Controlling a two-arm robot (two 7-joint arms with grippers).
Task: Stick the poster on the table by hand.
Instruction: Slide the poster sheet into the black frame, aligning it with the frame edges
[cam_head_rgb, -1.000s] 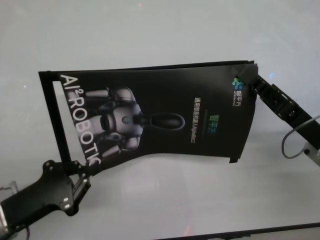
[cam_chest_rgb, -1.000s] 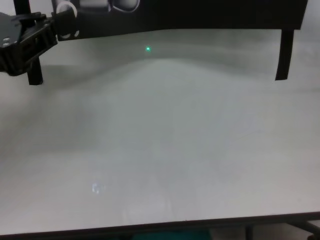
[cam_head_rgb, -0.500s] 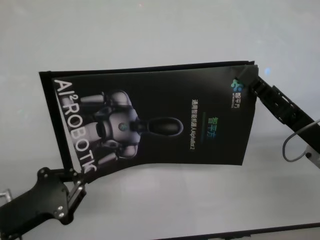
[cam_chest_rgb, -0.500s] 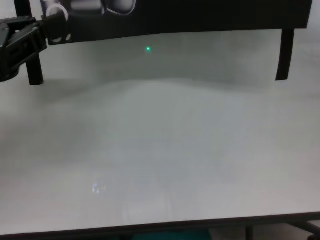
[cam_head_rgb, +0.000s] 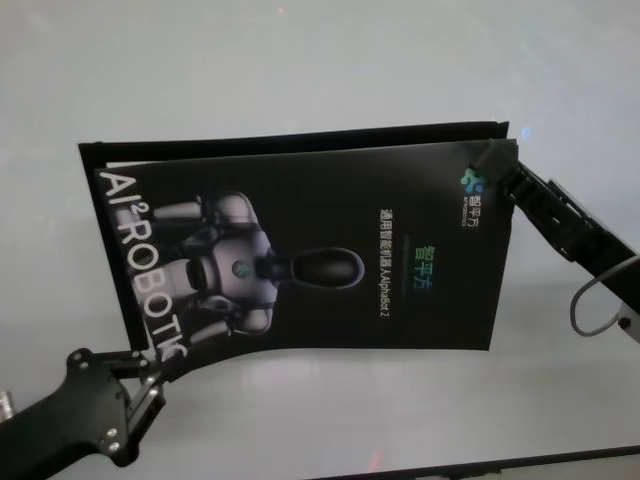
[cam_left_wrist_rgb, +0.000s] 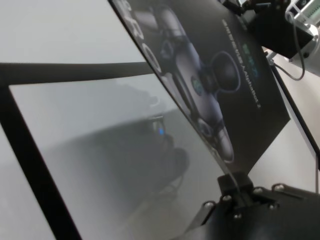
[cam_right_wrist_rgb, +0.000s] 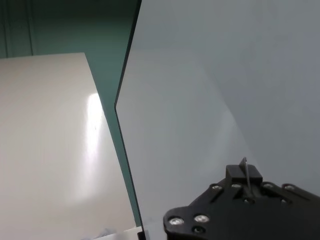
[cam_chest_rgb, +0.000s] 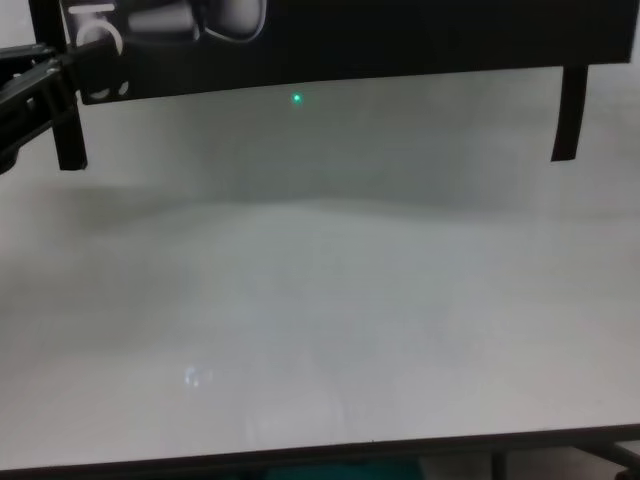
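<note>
The left gripper (cam_head_rgb: 150, 372) is pinching the poster's (cam_head_rgb: 330, 260) near left corner, fingers closed tight on the sheet's edge; the right gripper (cam_head_rgb: 503, 172) is clamping the far right corner the same way. Gripping 2 opposite corners is probably meant to keep the sheet spread and taut above the table (cam_head_rgb: 300, 60) so it can go down flat. The poster is hanging raised over the table's middle, slightly bowed, its black face showing a grey-white robot, white "ROBOTIC" lettering along the left edge and small central text.
</note>
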